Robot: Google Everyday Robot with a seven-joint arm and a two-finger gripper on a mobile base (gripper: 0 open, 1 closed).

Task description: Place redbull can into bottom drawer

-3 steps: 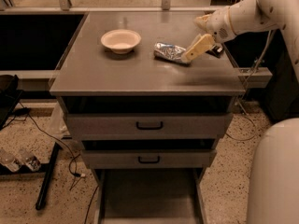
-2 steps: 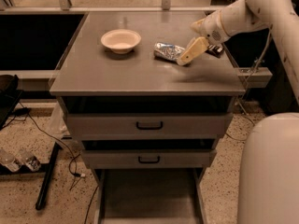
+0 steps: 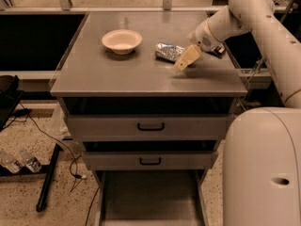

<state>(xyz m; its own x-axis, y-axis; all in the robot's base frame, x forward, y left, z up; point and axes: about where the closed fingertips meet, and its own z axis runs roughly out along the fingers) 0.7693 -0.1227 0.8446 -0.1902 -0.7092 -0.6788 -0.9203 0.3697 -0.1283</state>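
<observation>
The redbull can [image 3: 168,52] lies on its side on the grey cabinet top [image 3: 141,74], right of the middle. It looks silver and shiny. My gripper [image 3: 186,58] hangs just right of the can, close to its right end and angled down towards the top. It holds nothing that I can see. The bottom drawer [image 3: 150,199] is pulled open below the two upper drawers, and its flat grey floor shows with nothing in it.
A white bowl [image 3: 122,40] stands on the cabinet top left of the can. A dark object [image 3: 219,51] lies behind my wrist at the right edge. The two upper drawers [image 3: 150,126] are closed. Cables and a black stand [image 3: 47,182] lie on the floor at left.
My arm has swung left and a little lower, bringing the gripper closer to the can's right end. The can and bowl have not moved.
</observation>
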